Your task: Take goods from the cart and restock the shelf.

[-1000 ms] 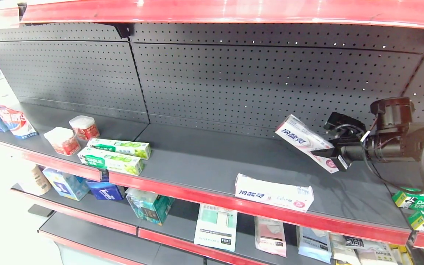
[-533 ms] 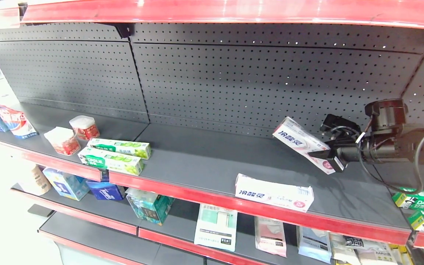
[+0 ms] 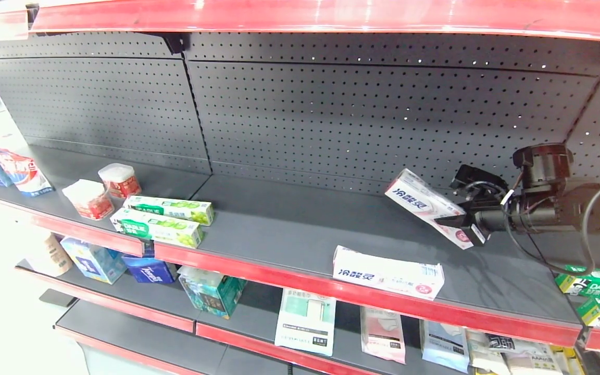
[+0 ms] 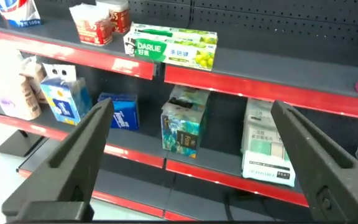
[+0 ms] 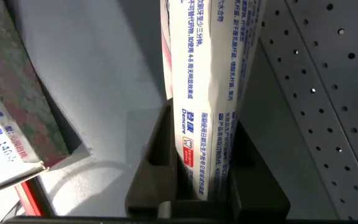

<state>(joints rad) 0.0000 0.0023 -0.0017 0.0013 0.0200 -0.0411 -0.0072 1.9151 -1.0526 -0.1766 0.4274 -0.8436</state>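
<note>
Head view: shows right gripper [image 3: 461, 229] clamped on the lower end of a white-and-pink toothpaste box [image 3: 425, 204]. Held tilted over the shelf [image 3: 289, 224], free end raised and pointing away from the wrist, toward the robot's left. Cannot tell whether the low corner touches the board. Second white-and-pink box [image 3: 387, 272] lying flat below and ahead of the fingertips, at the red front lip, apart from the held one. Pegboard back panel [image 3: 331, 114] close behind the gripper. Green-and-white toothpaste boxes [image 3: 162, 219] well off to the gripper's left, one behind the other, with red-and-white tubs [image 3: 89, 199] just past them. More green boxes [image 3: 597, 291] under the right forearm, on the next bay.

Labels: large blue characters on the faces of both white boxes, round pink mark near one end. Print noted, not copied.

Right wrist view: dark fingers [image 5: 160, 149] pressed against the broad faces of the held box [image 5: 210, 93], with dense blue small print running along its panel. Barcoded box [image 5: 8, 130] lying flat just beside the gripper [image 5: 197, 180].

Left wrist view: left gripper [image 4: 191, 106] spread wide, nothing between the fingers, facing the lower tiers. Beyond the fingertips: blue tissue packs [image 4: 61, 102], a teal carton [image 4: 182, 121], a white pouch [image 4: 266, 149].
</note>
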